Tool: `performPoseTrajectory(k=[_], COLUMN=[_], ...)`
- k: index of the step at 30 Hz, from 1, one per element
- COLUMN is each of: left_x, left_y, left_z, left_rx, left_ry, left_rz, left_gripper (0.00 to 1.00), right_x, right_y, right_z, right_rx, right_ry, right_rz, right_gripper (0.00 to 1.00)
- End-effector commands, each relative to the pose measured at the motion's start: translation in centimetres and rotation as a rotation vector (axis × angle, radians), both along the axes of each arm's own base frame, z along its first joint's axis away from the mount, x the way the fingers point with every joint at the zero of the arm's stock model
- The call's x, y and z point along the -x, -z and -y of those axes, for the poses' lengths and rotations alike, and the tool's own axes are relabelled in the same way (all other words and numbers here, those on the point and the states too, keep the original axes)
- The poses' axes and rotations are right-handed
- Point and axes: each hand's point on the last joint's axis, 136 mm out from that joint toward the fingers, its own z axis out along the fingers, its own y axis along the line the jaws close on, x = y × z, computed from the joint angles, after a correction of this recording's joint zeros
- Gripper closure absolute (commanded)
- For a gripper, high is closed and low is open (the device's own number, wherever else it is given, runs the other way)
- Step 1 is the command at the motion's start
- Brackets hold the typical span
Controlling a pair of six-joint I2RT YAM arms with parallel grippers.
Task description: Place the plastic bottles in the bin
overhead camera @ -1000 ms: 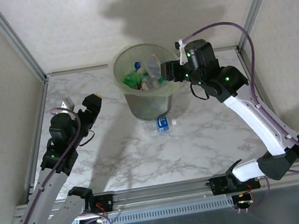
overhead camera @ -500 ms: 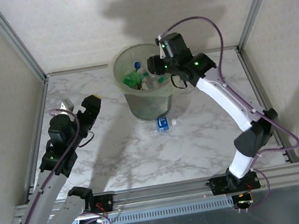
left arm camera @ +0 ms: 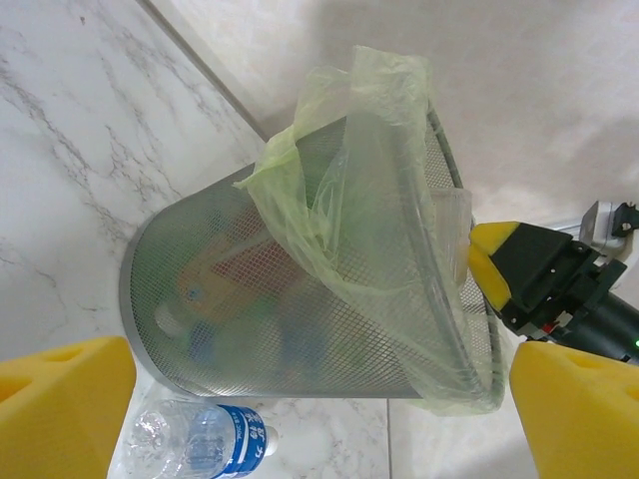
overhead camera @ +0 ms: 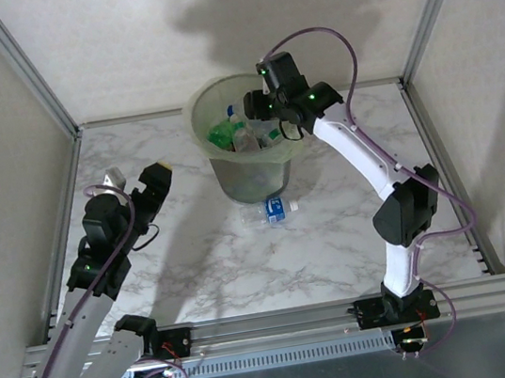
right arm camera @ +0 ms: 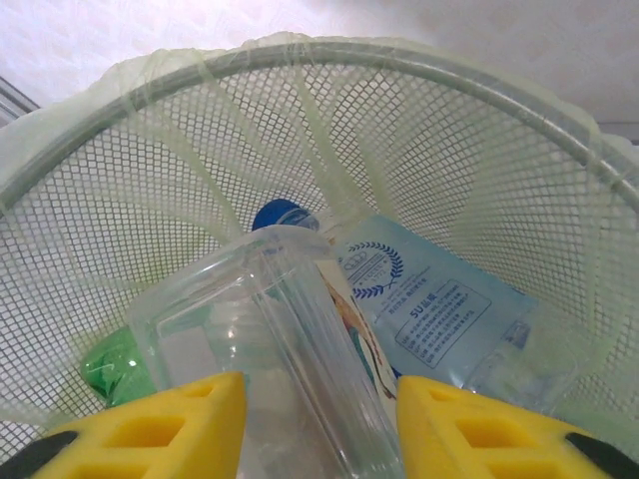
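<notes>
At the left of the table (overhead camera: 199, 273), the left gripper (overhead camera: 139, 173) hung with its jaws spread wide and nothing between them. It faced the bin (overhead camera: 242, 181), probably poised for the lone bottle (overhead camera: 276, 208) lying on the marble just in front of the bin's foot. Over the rim, the right gripper (right arm camera: 319, 399) had a clear bottle (right arm camera: 250, 319) between its yellow pads, seemingly pinched, above the heap of bottles inside so it would drop in.
</notes>
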Motion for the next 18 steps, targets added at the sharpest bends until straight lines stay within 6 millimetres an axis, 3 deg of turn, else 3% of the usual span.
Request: performPoseTrajectory(k=[1,4,8,11,14,18], left_x=[-0.1,-0.1,0.0,0.1,0.3,0.7], left_y=[0.2,0.7,2.3,4.3,6.4,8.8], left_z=[-0.4,-0.1,0.4,0.8,1.6,1.9], left_rx=[-0.001,0.027,0.073,0.131,0.202,0.251], left_ry=[-0.012,-0.006,0.010,0.019,0.041,0.043], left_rz=[0.003,-0.010,-0.050,-0.102,-0.146,-0.204], left_gripper=[0.04,0.06,0.09,0.12,0.15,0.18], right_x=[3.2,6.1,10.4,13.6,16.0,16.8], right_y=[-5.9,-6.8,-4.2,-0.6,3.9,10.7], right_z=[0.7,2.7,6.1,8.0,8.1,7.6], right_rx=[-0.060,-0.072,-0.079,-0.103,-0.178,-0.297], right_ry=[-0.013,0.007,0.042,0.052,0.017,-0.029], right_rz=[0.105,0.118,0.083,0.027,-0.065,-0.196], right_gripper=[0.42,0.33,0.33,0.37,0.40,0.46])
